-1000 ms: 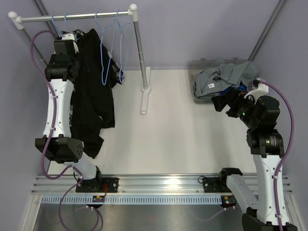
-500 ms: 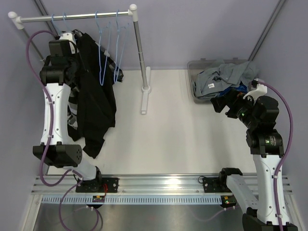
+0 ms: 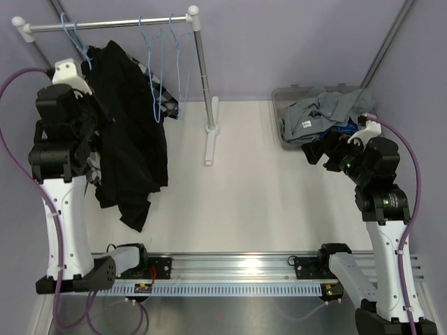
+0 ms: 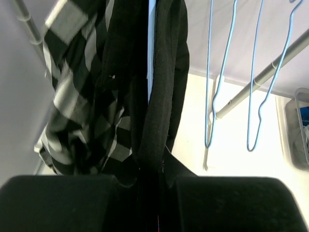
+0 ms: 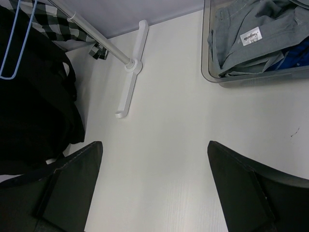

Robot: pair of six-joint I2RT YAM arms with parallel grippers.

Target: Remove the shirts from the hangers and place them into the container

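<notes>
Hanging below the left part of the silver metal rail [image 3: 112, 25], the plain black long-sleeved shirt [image 3: 136, 139] drops down over the white table [image 3: 244, 202]. The left arm [image 3: 59, 167] stands just beside it. The left jaws are almost closed and pinch a fold of this black fabric between them. The black-and-white large check shirt [image 4: 77, 101] hangs against the black one, touching it. Further right on the rail hang some bare thin light-blue wire hangers [image 3: 171, 70]. The shallow clear greyish plastic container [image 3: 279, 98] sits at the far right of the table, well apart from the rail. The plain grey shirt [image 3: 318, 112] lies crumpled in it, on top of a piece of blue fabric [image 5: 294, 55]. The right arm [image 3: 380, 202] is near the container, and the right jaws are wide open and hold nothing.
</notes>
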